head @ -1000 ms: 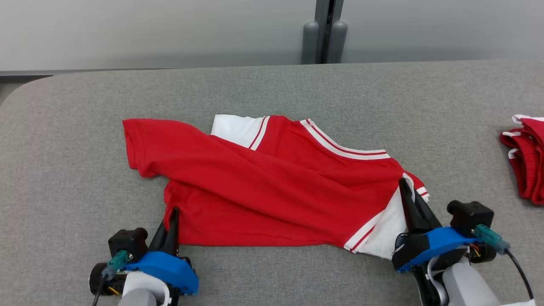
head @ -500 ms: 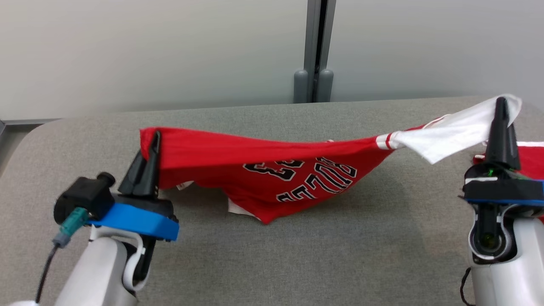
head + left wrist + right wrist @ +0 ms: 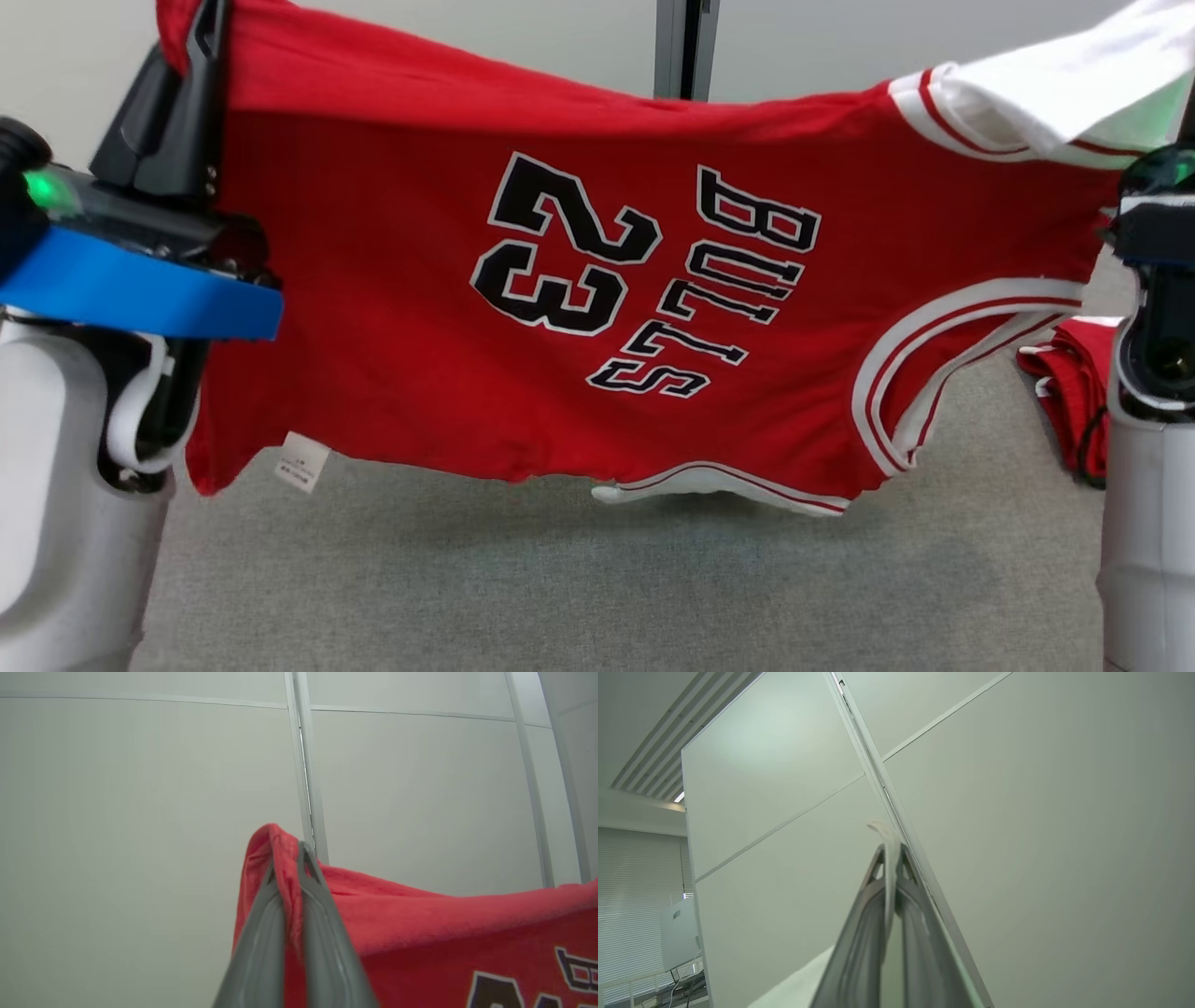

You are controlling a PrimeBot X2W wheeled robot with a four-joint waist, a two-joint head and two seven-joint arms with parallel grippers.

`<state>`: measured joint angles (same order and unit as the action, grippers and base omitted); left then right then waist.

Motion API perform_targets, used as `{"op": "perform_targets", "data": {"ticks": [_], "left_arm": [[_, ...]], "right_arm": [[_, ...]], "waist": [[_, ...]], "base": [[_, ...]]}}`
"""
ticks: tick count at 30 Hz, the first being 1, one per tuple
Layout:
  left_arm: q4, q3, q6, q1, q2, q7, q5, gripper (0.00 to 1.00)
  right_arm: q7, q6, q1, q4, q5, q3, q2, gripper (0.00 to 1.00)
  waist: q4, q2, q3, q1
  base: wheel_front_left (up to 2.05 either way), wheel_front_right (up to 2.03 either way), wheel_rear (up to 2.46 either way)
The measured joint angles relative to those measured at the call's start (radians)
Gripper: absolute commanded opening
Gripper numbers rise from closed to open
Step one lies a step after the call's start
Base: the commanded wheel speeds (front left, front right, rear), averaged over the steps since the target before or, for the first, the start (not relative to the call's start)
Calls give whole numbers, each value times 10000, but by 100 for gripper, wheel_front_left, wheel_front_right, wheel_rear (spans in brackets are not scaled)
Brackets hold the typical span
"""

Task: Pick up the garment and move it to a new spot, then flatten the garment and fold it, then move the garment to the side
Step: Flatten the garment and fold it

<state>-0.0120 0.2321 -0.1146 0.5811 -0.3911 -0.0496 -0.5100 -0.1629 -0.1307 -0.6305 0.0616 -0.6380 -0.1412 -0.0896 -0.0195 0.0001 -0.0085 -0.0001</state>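
The garment (image 3: 579,308) is a red basketball jersey with white trim and black "23 BULLS" lettering. It hangs stretched in the air between my two grippers, above the grey table (image 3: 560,579). My left gripper (image 3: 201,28) at the upper left is shut on the jersey's red corner, and the left wrist view shows red cloth (image 3: 420,924) pinched between the fingers (image 3: 261,933). At the far right my right arm (image 3: 1153,280) holds the white end (image 3: 1055,89). In the right wrist view my right gripper (image 3: 890,851) is shut on a thin white edge.
A second red and white garment (image 3: 1074,383) lies bunched on the table at the right, next to my right arm. A pale partition wall (image 3: 467,37) with a grey post (image 3: 681,47) stands behind the table.
Both grippers have lifted the jersey from lying crumpled on the table to hanging spread in the air, so its printed side now shows. The head camera's view has shifted too.
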Motion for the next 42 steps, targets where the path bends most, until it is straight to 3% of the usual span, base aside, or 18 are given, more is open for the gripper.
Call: {"op": "perform_targets", "data": {"ticks": [7, 10, 17, 25, 32, 42], "left_arm": [[602, -4, 265, 982, 42, 391, 88, 0], [2232, 134, 299, 2175, 487, -29, 272, 0], [4629, 58, 278, 5004, 918, -1398, 635, 0], [5837, -303, 151, 6329, 1321, -2109, 886, 0], [5733, -1264, 31, 3900, 1820, -2121, 1076, 0], [5781, -2836, -155, -1035, 3233, -2119, 1037, 0]], "right_arm": [[309, 0, -1148, 713, 612, 35, -153, 0], [-280, 2, -2628, 2142, 1225, 362, -520, 0], [-941, 0, -5832, 4015, 1956, 203, -872, 0], [-984, -2, -7259, 3942, 2125, -305, -1034, 0], [-984, -6, -4861, 3446, 1289, -142, -746, 0], [-978, -8, 1552, 2393, -199, 157, -127, 0]], "waist": [[-28, 0, 886, 2], [4, 0, 1797, 3], [108, 0, 3034, 5], [195, 0, 4009, 5], [3, 0, 4358, 4], [-103, 0, 3803, 0]], "base": [[0, 0, 0], [0, 0, 0], [0, 0, 0], [0, 0, 0], [0, 0, 0], [0, 0, 0]]}}
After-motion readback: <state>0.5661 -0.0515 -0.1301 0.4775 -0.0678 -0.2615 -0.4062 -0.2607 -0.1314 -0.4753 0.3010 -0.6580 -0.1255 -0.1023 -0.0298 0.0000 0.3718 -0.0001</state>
